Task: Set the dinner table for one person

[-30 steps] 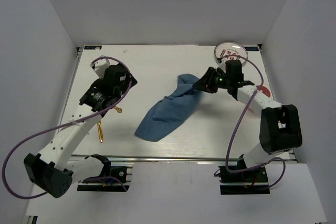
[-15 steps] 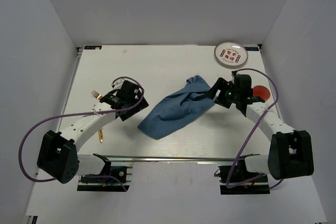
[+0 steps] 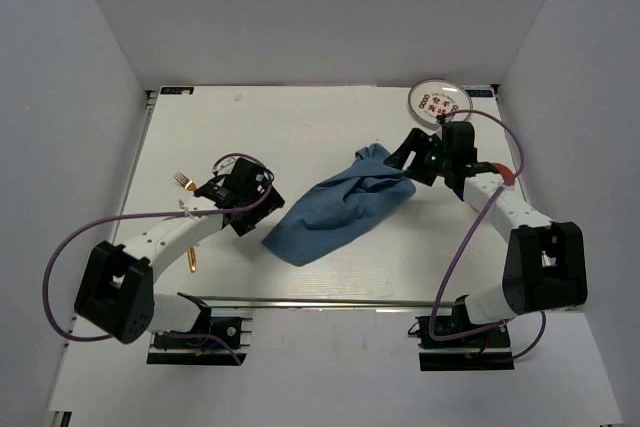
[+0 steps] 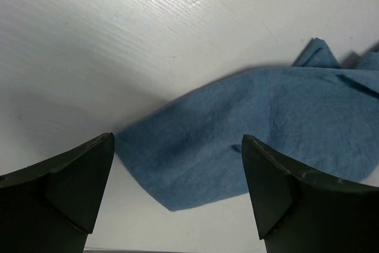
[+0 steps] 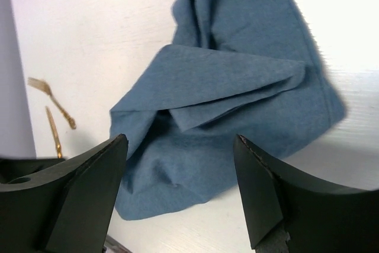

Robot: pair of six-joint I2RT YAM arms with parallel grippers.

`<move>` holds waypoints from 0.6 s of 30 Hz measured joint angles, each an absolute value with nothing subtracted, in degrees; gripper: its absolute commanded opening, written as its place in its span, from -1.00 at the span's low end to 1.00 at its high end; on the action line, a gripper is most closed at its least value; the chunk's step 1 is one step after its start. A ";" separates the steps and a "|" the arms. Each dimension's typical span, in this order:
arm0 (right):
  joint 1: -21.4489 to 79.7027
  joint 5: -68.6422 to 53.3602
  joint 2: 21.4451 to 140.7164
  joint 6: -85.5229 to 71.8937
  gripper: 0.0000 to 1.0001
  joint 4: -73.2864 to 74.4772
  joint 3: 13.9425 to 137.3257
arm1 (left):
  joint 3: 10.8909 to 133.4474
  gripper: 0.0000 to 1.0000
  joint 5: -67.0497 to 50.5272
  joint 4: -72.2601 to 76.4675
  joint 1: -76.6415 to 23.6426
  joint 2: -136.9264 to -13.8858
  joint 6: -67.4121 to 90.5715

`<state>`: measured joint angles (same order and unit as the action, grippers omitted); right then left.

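blue cloth (image 3: 335, 205) lies crumpled mid bench (image 3: 300, 117), not spread. left fingers (image 3: 255, 209) apart at its near-left corner, right fingers (image 3: 408, 159) apart over its far end, neither gripping. plate (image 3: 438, 102) and fork (image 3: 182, 181) unplaced: 0 items set.

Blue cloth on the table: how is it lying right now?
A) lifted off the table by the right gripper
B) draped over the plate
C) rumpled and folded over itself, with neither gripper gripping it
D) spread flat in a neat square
C: the blue cloth lies bunched with folds on the dinner table, and the left gripper and right gripper both stand open, clamped on nothing.
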<state>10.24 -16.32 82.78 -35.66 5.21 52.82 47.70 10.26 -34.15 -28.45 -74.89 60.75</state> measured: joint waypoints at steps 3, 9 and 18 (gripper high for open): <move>10.24 -18.28 81.14 -34.44 0.55 4.99 52.80 | 49.01 0.85 10.26 -33.34 -28.45 -80.03 59.31; 10.24 -22.50 76.75 -30.92 0.56 5.87 52.69 | 49.32 0.54 9.72 -31.64 -28.45 -87.09 54.74; 10.24 -26.02 71.64 -28.01 0.56 6.85 52.62 | 49.19 -0.47 4.78 -25.41 -28.23 -91.50 50.04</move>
